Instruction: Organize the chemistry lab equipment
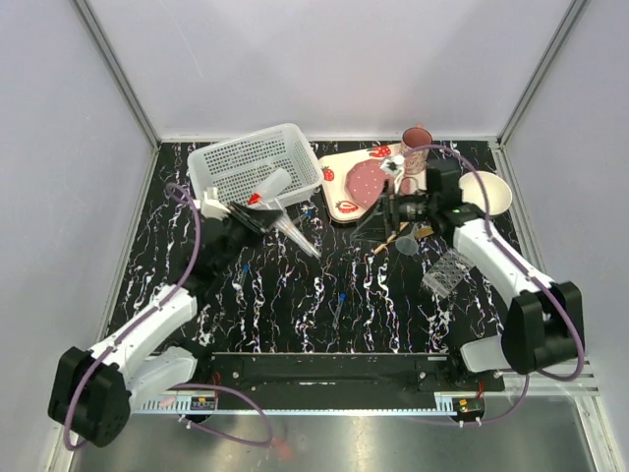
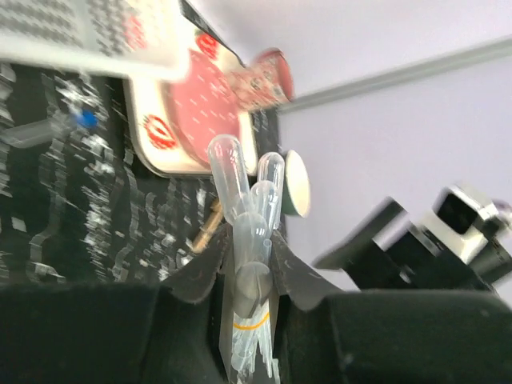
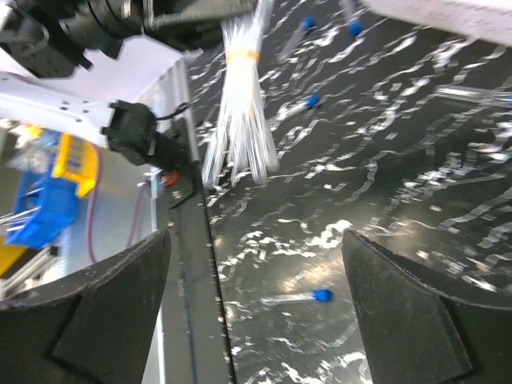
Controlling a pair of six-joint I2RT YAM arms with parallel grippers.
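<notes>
Little is judged done: clear plastic tubes (image 2: 229, 172) are pinched by the left gripper (image 2: 252, 278) beside the white basket (image 1: 228, 165), toward the far-left corner of the table (image 1: 295, 320). The right gripper (image 3: 256, 292) is spread, and blue-capped vials (image 3: 318, 295) are left scattered.

**Left arm** (image 1: 162, 315): rises from its base, elbow bent, forearm running forward and the wrist turned toward the right arm.

**Left gripper** (image 2: 252, 284): jaws drawn in tight on a bundle of clear plastic tubes (image 2: 240, 184), clamped near the banded end. The rounded ends project out beyond the fingertips. In the top view the gripper (image 1: 257, 218) lies roughly level.

**Right arm** (image 1: 496, 261): reaches forward from its base, wrist bent toward the left arm.

**Right gripper** (image 3: 256, 312): fingers (image 3: 104, 304) spread wide apart, nothing between them. In the top view the gripper (image 1: 388, 211) points at the left gripper, well apart from it.
</notes>
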